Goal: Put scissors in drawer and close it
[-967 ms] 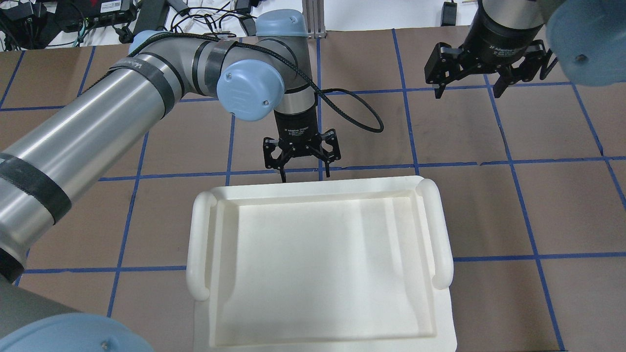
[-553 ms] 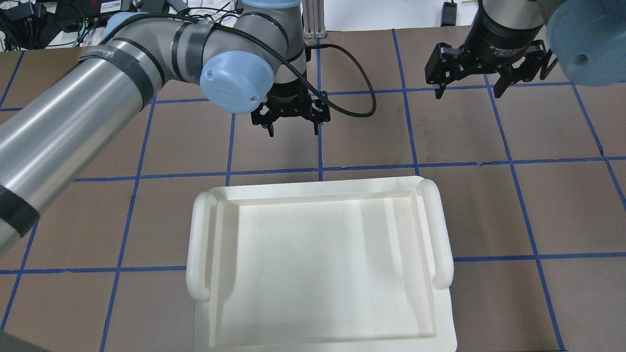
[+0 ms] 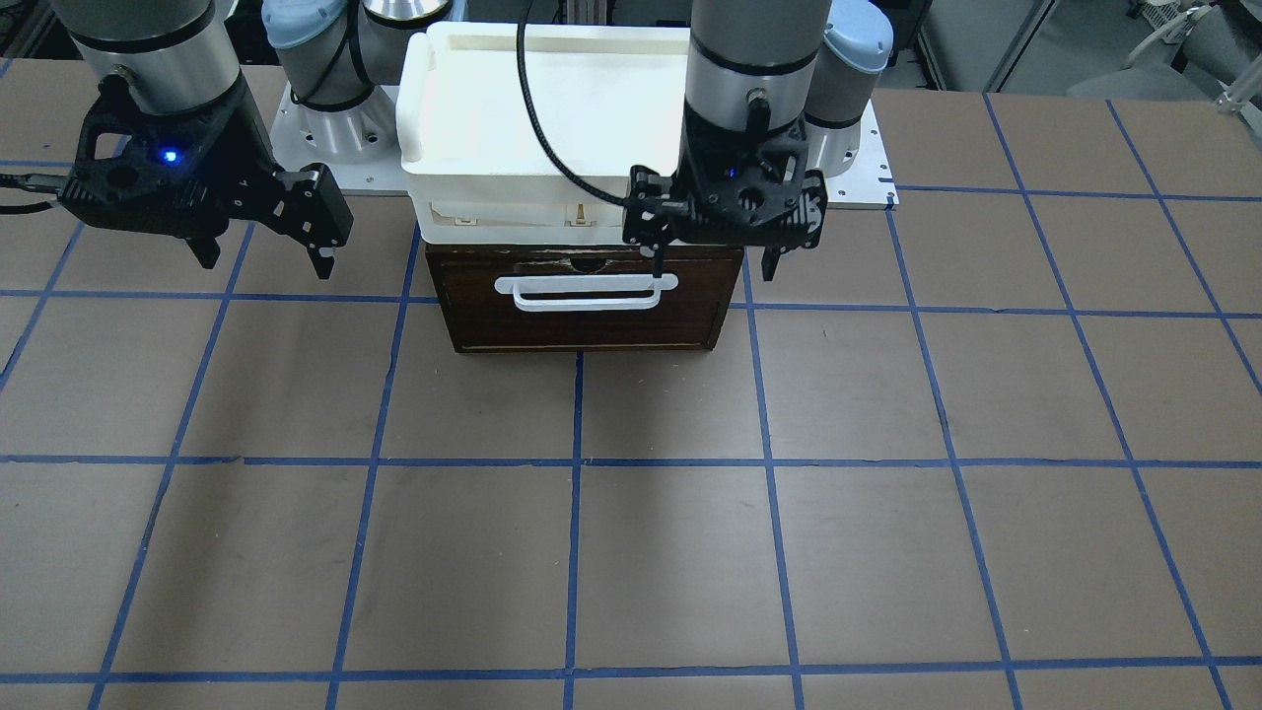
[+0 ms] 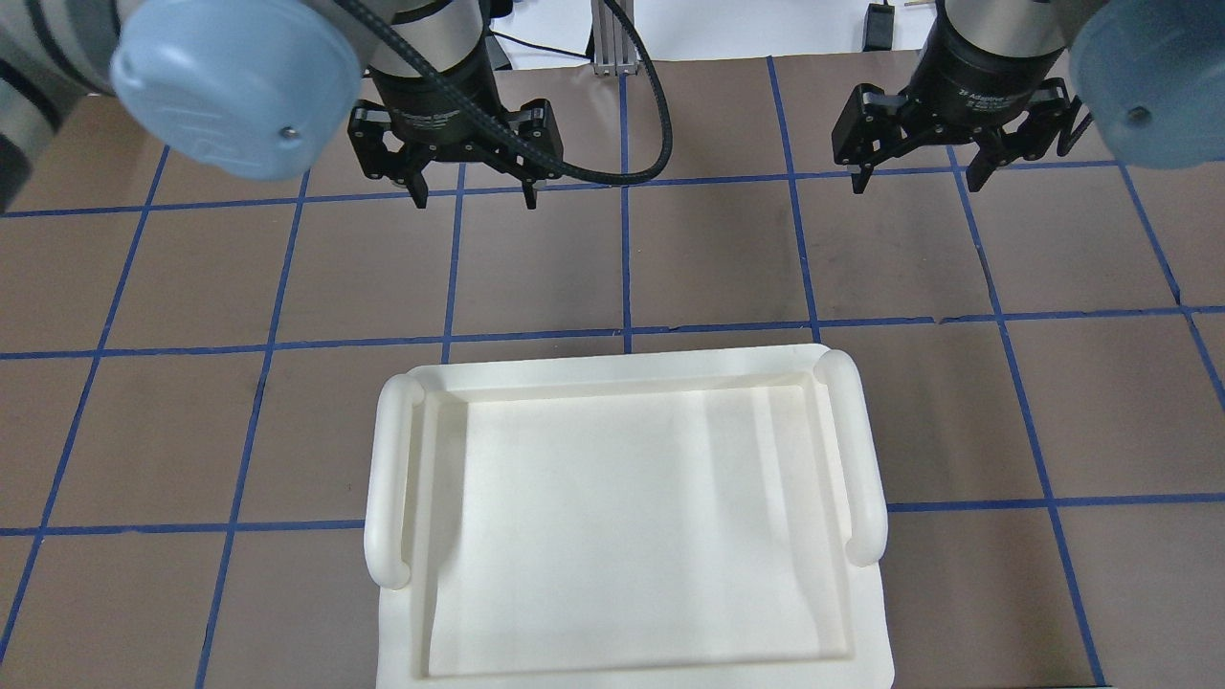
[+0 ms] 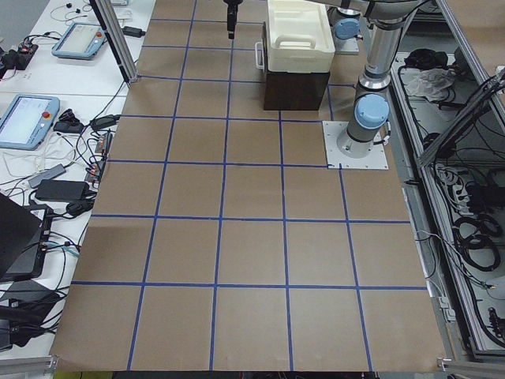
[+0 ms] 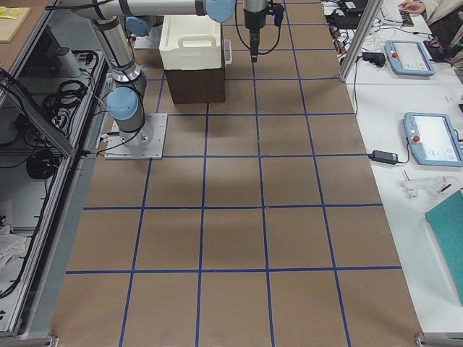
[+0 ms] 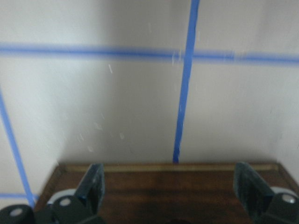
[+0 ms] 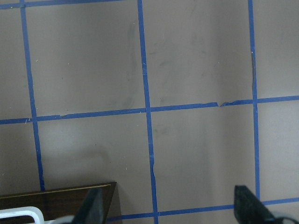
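The drawer (image 3: 587, 316) has a dark brown front and a white bar handle (image 3: 587, 292). It looks pushed in under the white tray (image 3: 552, 89), and its inside is hidden. The scissors show in no view. My left gripper (image 3: 713, 278) is open and empty, hanging out in front of the drawer, well above the handle. It also shows in the overhead view (image 4: 474, 203). In the left wrist view the drawer front's brown top edge (image 7: 173, 186) lies between the fingers (image 7: 93, 186). My right gripper (image 3: 268, 266) is open and empty, off to the drawer's other side, and shows in the overhead view (image 4: 917, 188).
The white tray (image 4: 622, 373) with two rounded side handles sits on top of the drawer cabinet (image 5: 296, 87). The brown table (image 3: 631, 493) carries a blue tape grid. In the right wrist view a corner of the drawer front (image 8: 70, 198) shows at the lower left.
My left gripper has moved away from the tray's far edge, out over the table and to the left in the overhead view. The right arm has not moved.
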You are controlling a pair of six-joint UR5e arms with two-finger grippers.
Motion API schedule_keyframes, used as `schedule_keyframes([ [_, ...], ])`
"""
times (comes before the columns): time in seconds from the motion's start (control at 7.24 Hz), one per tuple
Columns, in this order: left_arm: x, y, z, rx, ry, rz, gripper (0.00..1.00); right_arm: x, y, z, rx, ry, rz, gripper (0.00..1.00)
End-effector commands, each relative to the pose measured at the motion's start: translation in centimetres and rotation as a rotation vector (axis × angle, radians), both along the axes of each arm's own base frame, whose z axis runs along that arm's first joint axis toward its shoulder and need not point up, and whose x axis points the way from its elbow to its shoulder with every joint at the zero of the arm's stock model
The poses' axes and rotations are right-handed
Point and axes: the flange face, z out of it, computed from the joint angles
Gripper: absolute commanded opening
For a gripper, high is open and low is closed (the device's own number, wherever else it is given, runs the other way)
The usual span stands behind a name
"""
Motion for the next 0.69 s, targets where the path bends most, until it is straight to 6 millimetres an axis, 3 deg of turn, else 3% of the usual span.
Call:
schedule_keyframes([
  [0.0, 5.0, 1.0, 1.7, 0.031, 0.004, 0.078, 0.98, 0.0, 0.0, 0.0, 0.000, -0.001, 0.000, 1.00],
  [0.55, 5.7, 2.2, 2.0, 0.025, 0.004, 0.081, 1.00, 0.0, -0.1, -0.1, -0.001, -0.002, 0.006, 1.00],
])
